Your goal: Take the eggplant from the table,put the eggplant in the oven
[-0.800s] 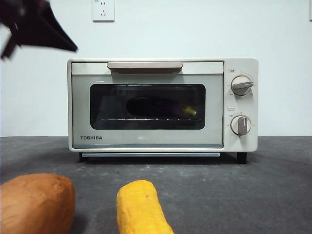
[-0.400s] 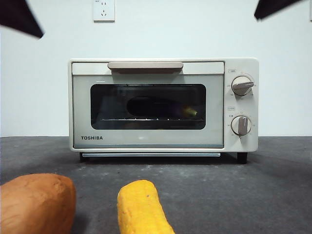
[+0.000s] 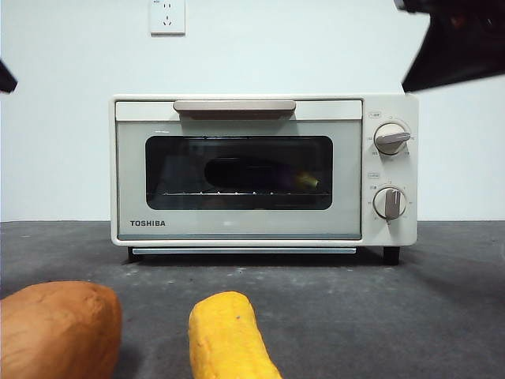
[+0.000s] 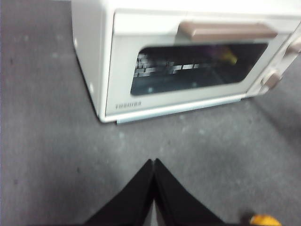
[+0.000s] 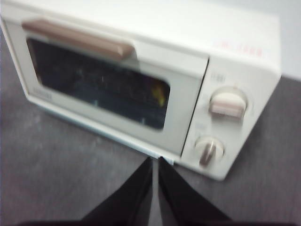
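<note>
Behind the closed oven (image 3: 237,170) door the eggplant (image 3: 256,174) lay on the rack; both end effectors, left (image 4: 154,165) and right (image 5: 155,162), were clenched empty, so best retreat clear of the handle at 12 o'clock.

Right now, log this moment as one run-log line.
eggplant: inside oven, on rack, door shut | left gripper: shut, empty, above table | right gripper: shut, empty, facing oven | corn, sweet potato: on table
</note>
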